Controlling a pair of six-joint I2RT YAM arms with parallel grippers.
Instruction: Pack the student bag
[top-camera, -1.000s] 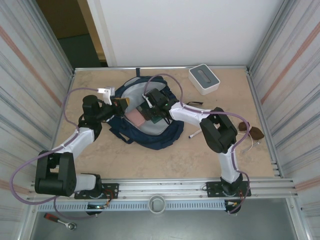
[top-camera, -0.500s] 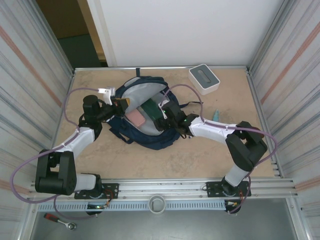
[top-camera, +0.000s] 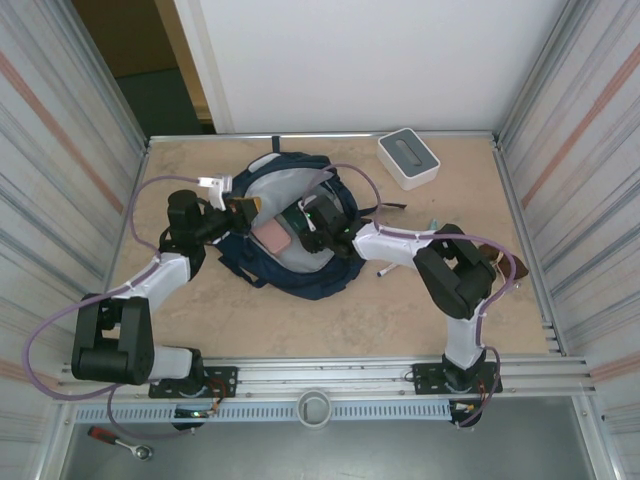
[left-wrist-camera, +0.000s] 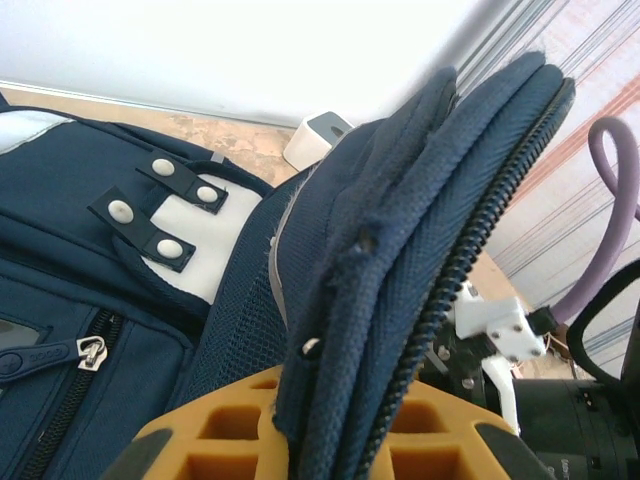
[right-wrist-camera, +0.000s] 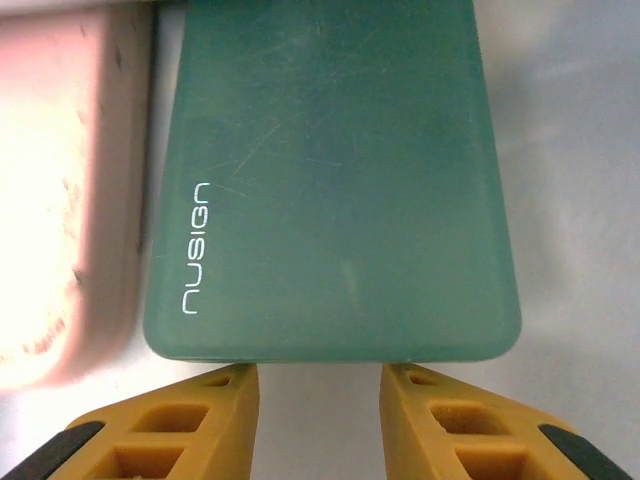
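Out in the middle of the table the student bag (top-camera: 300, 283) lies open, mouth up, its pale lining (top-camera: 268, 192) showing. From where I stand the left gripper (left-wrist-camera: 335, 440) is clamped on the zipped edge of the flap and holds it up, so the opening gapes. The right gripper (right-wrist-camera: 320, 385) is down inside with its fingers apart and nothing between them. Its tips are just short of the near end of a green case (right-wrist-camera: 330, 180), which lies flat on the lining right beside a pink case (right-wrist-camera: 60, 200). A white box (top-camera: 407, 157) sits well apart at the far side of the table, and what looks like a pen (top-camera: 387, 269) lies near the bag.

To my eye the green case is being settled into place. Doing that well means holding the flap high and steady. The right arm should draw straight out without snagging the zip or dragging the case, and both cases should be left flat so there is room for more.
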